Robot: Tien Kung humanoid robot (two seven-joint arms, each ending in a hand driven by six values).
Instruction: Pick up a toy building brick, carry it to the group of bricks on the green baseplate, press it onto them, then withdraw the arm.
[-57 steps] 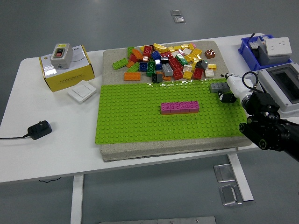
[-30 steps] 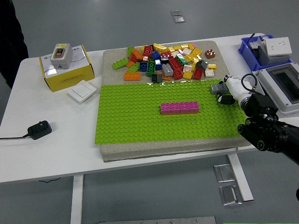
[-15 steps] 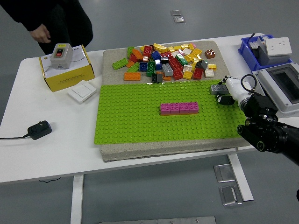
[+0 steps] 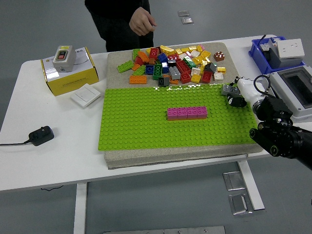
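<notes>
Gripping a grey brick in its fingers, the right hand hovers at the right edge of the green baseplate. The pink brick row sits mid-plate, well apart. Beyond the loose brick pile, a person's hand hangs above the tabletop.

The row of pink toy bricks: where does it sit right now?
In the head view, the row of pink toy bricks sits on the green studded baseplate, right of its centre, below the loose brick pile.
</notes>
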